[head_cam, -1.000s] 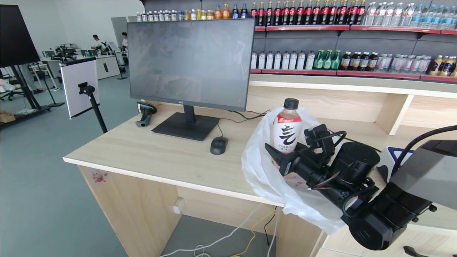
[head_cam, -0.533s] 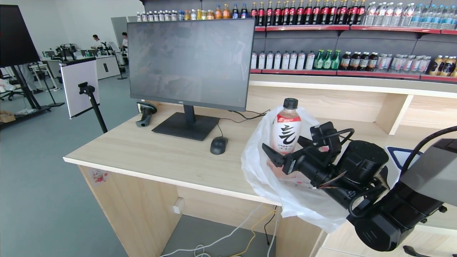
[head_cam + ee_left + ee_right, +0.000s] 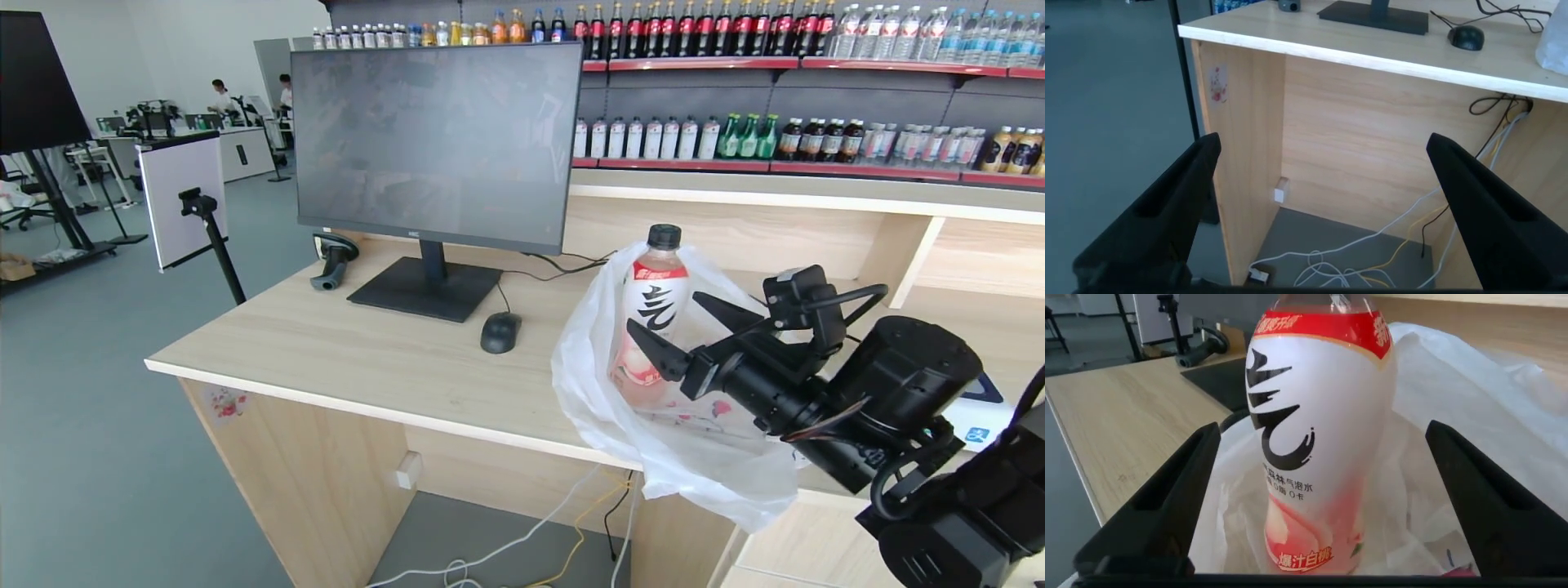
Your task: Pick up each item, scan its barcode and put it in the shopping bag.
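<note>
Our right gripper (image 3: 663, 314) has let go and drawn back rightward. Its jaws gape wide and empty either side of the bottle (image 3: 655, 282), which stands upright in the bag (image 3: 584, 367). Our left gripper (image 3: 1323, 204) hangs open, empty. If a finger snags the bag while withdrawing, the bottle may topple.

We see a smooth, glossy plastic bottle (image 3: 653, 314) standing in a thin, crinkled, see-through white plastic bag (image 3: 589, 396). Under them the counter (image 3: 343, 343) is pale wood grain with a matt finish. To the left, the monitor (image 3: 437, 139) has a matt dark screen and the mouse (image 3: 500, 331) is smooth black plastic.
</note>
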{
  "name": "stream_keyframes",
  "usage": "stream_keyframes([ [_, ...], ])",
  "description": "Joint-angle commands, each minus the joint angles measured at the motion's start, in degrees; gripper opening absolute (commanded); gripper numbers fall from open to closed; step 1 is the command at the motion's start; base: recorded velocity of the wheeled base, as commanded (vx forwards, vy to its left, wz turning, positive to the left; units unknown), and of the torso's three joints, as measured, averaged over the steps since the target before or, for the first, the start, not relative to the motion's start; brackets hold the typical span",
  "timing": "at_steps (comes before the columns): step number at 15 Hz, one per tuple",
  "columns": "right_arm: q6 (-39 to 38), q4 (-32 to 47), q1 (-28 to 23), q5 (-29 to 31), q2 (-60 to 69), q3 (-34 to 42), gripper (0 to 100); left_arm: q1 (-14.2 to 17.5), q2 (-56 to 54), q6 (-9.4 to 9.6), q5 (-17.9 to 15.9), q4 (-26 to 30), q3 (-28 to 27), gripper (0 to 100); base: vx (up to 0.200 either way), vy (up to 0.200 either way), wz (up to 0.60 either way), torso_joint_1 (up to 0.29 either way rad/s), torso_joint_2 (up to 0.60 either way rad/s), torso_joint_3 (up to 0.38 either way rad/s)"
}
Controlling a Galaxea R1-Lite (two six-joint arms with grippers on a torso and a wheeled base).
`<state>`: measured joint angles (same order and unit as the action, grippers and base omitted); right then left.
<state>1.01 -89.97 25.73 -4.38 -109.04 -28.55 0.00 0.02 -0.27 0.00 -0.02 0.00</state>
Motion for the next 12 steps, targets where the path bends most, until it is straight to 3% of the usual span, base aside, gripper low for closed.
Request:
stream_keyframes([
  [1,0.04,-0.03,-0.07,-0.02,5.16,2.53,100,0.0,-0.02,-0.08,0.0,0.02,0.0,100,0.0,0.0,0.0,0.0,0.0,0.0],
  [7,0.22,-0.03,2.65,-0.46,10.43,8.86,100,0.0,-0.02,-0.52,0.09,0.02,0.0,100,-0.2,0.0,0.0,0.001,0.0,0.002],
  [10,-0.66,-0.03,2.3,-0.46,11.84,12.47,100,0.0,-0.02,-0.52,0.09,0.02,0.0,100,0.0,0.0,0.0,0.0,0.0,0.0],
  [12,-0.66,-0.03,2.13,-0.46,12.37,13.96,100,0.0,-0.02,-0.52,0.09,0.02,0.0,100,0.0,0.0,-0.6,-0.005,0.0,0.002],
])
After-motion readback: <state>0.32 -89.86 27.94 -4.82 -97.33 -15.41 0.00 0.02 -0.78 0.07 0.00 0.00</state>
